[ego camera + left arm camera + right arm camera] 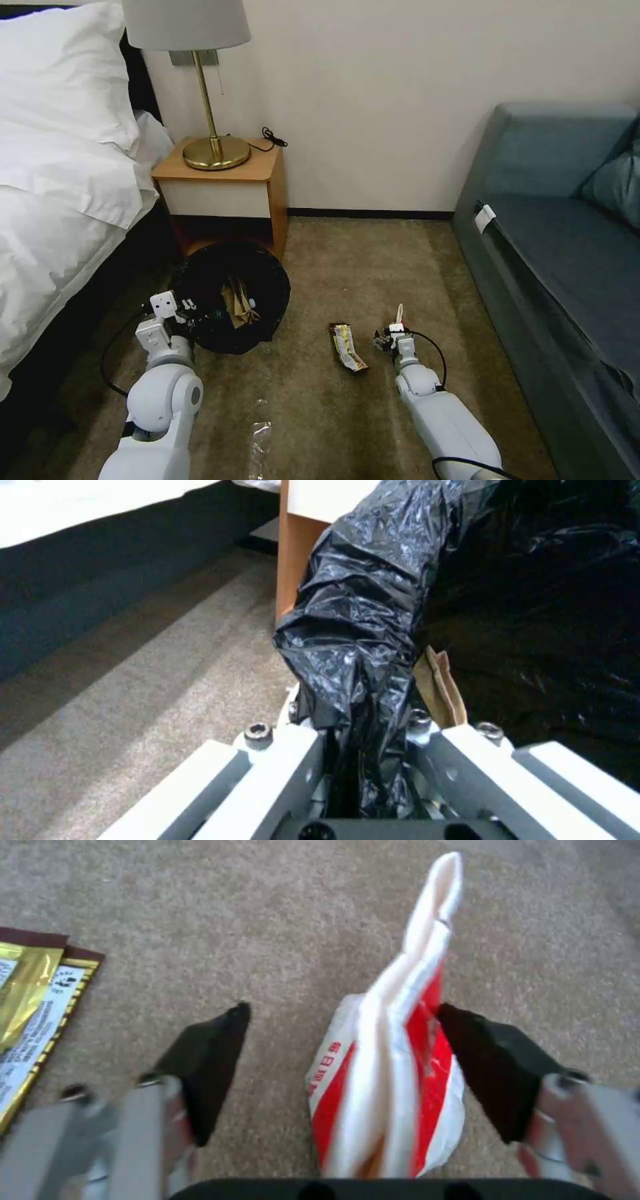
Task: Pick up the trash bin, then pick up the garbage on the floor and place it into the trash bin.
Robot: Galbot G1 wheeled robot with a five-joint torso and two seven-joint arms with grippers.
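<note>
Gripping the bag-lined rim of the trash bin (230, 297), the left tool (189, 308) is clamped on a fold of the black liner (353, 645), which is bunched between its closed fingers. The bin is held up off the carpet (347, 267) at the left, just in front of the wooden nightstand (223, 193) and beside the bed (60, 200). A crumpled tan paper bag (238, 303) lies inside it, close to the held rim.

To the right, the right tool (340, 1040) is low over the carpet with its dark fingers (207, 1065) spread wide on either side of a red-and-white wrapper (393, 1060). The wrapper stands on edge between them, against the one finger and apart from the other, its pale tip pointing toward the far wall. A flat dark snack wrapper (348, 347) with gold print lies on the carpet just to the left of this tool, between it and the bin. A clear scrap of plastic (259, 443) lies nearer, between the two arms. The blue sofa (560, 253) runs along the right.
</note>
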